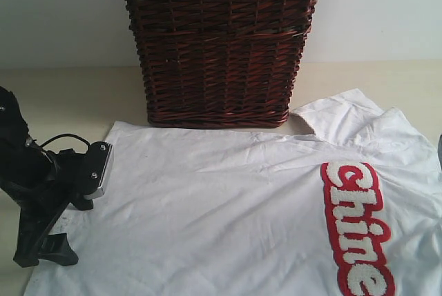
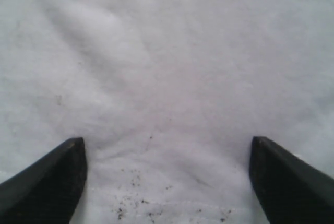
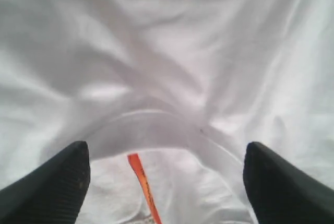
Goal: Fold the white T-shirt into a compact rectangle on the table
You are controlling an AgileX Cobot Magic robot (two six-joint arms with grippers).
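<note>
You've got the white T-shirt (image 1: 228, 213) lying flat and open on the bench (image 1: 69, 96), filling the lower centre and right of the exterior frame, just in front of the wicker basket (image 1: 221, 47) at top centre. Its long axis runs left-right across that frame: hem at the left, red band (image 1: 356, 227) w/ the fuzzy letters at the right, neck end past the right edge. Your left claw (image 2: 167, 140) is spread wide w/ nothing in it, over plain white cloth at the hem end, lower left of the exterior frame. Your right claw (image 3: 167, 148) is also spread and empty, fingers either side of the collar (image 3: 156, 125), w/ the orange neck tag (image 3: 142, 182) showing between them. So each arm sits at 1 end of the long axis: left is nearer the hem, right nearer the neck. Left claw seems to touch the cloth; can't tell if the right one does yet. My read: no fold made so far, and the 2 ends are what you'd pinch 1st.
</note>
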